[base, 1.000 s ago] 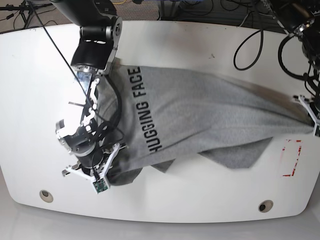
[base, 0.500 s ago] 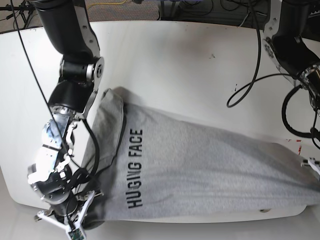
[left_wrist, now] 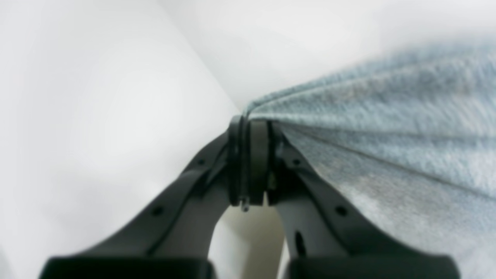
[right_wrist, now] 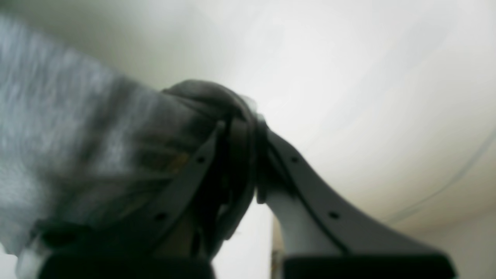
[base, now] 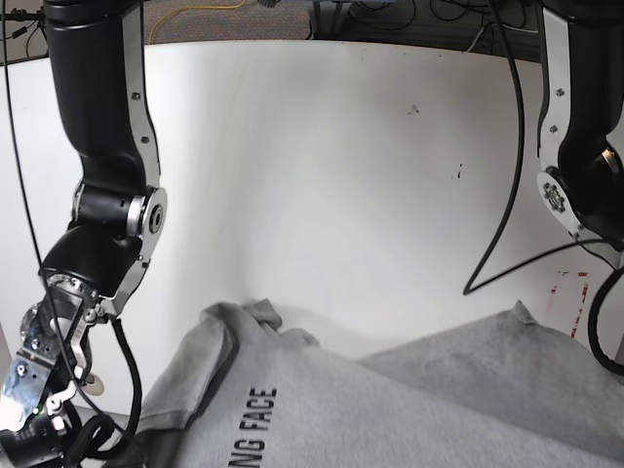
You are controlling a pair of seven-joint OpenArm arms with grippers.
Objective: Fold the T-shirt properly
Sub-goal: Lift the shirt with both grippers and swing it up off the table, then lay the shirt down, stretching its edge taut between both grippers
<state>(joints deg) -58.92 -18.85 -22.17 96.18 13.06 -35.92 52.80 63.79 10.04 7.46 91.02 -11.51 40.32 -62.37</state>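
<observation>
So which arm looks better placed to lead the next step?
Neither clearly: both hold the T-shirt. Left gripper pinches a neat edge; right gripper holds a bunched wad. Slight edge: left.

Right tool [right_wrist: 242, 128] pinching T-shirt [right_wrist: 77, 131] (blurred)

light: bright, even | wrist views: blurred, soft focus | base view: sharp

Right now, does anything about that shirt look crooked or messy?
Yes. The T-shirt is bunched, not flat: one sleeve is crumpled, and folds run across the body. Both grippers pinch cloth at opposite ends.
</observation>
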